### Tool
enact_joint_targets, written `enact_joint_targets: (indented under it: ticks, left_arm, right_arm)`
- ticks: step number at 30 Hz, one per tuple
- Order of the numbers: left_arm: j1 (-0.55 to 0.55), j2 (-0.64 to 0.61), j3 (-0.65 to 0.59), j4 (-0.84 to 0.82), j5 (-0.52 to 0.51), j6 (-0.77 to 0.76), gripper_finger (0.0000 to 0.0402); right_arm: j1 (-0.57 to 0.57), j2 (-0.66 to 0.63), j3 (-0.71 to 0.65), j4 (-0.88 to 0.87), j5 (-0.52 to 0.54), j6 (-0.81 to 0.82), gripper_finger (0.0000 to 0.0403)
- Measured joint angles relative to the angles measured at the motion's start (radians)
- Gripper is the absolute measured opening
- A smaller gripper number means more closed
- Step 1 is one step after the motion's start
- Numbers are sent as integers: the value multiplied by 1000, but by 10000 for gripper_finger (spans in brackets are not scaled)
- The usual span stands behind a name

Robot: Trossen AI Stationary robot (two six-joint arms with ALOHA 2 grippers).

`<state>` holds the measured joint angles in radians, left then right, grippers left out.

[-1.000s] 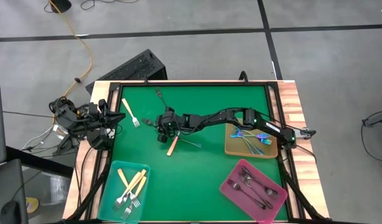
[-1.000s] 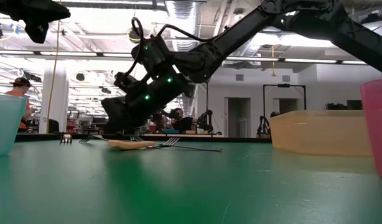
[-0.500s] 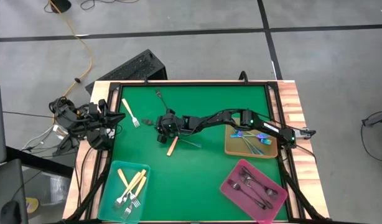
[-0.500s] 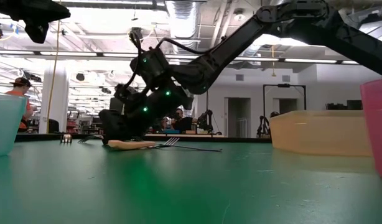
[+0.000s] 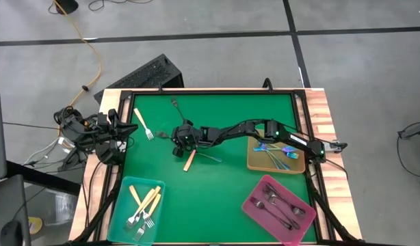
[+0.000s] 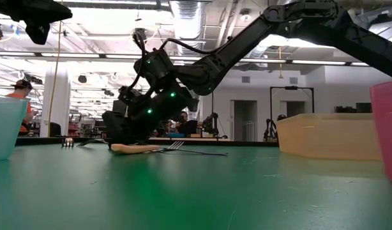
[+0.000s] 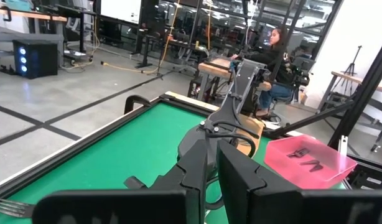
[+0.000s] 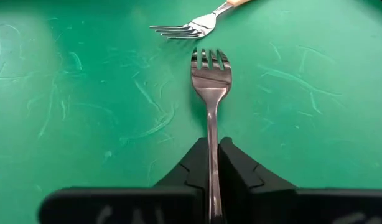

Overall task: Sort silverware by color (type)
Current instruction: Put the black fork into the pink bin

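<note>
- Right gripper (image 5: 177,142) reaches low across the green table (image 5: 217,198), fingers pinched on a dark fork (image 8: 210,81).
- Left gripper (image 5: 125,131) waits closed and empty at the table's left edge.

high: overhead, straight down | low: tabletop level, across green table (image 5: 217,184) | wrists: close, forward

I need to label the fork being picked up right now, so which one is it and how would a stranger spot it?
Start at the green table and follow the right arm to its claw near the middle. Its fingers are shut on the handle of a dark grey fork lying flat. Unlike the cream-handled fork just beyond its tines, it is all metal.
</note>
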<state>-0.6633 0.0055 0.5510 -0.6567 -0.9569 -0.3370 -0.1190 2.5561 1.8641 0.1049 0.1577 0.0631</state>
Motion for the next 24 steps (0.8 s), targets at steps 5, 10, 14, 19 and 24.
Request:
enact_joint_targets:
  ticks: [5, 10, 14, 19, 24]
  left_arm:
    - [0, 0, 0, 0, 0, 0, 22]
    - [0, 0, 0, 0, 0, 0, 22]
    - [0, 0, 0, 0, 0, 0, 22]
    - [0, 0, 0, 0, 0, 0, 22]
    - [0, 0, 0, 1, 0, 0, 22]
  right_arm:
    - [0, 0, 0, -2, 0, 0, 35]
    - [0, -1, -1, 3, 1, 15, 35]
    - [0, -16, -2, 1, 2, 16, 35]
    - [-2, -38, 20, -15, 5, 11, 35]
    - [-3, -64, 47, -19, 5, 8, 35]
